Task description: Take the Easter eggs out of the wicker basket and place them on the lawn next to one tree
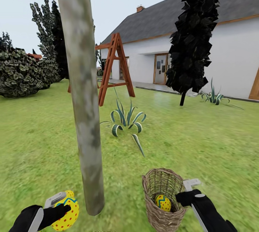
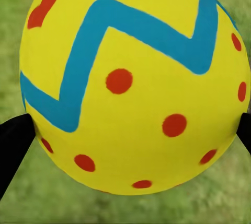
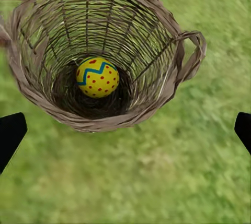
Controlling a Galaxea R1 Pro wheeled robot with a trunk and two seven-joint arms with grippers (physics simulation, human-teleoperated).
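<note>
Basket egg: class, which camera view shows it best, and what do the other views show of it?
The right wrist view: it looks straight into the basket, showing the egg whole on the bottom. The head view catches it partly behind the rim. The left wrist view shows a different egg, held.

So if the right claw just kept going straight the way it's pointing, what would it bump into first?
Probably the near rim of the wicker basket. The right claw is open and aimed at the near rim, not at the egg inside, though depth is hard to judge.
</note>
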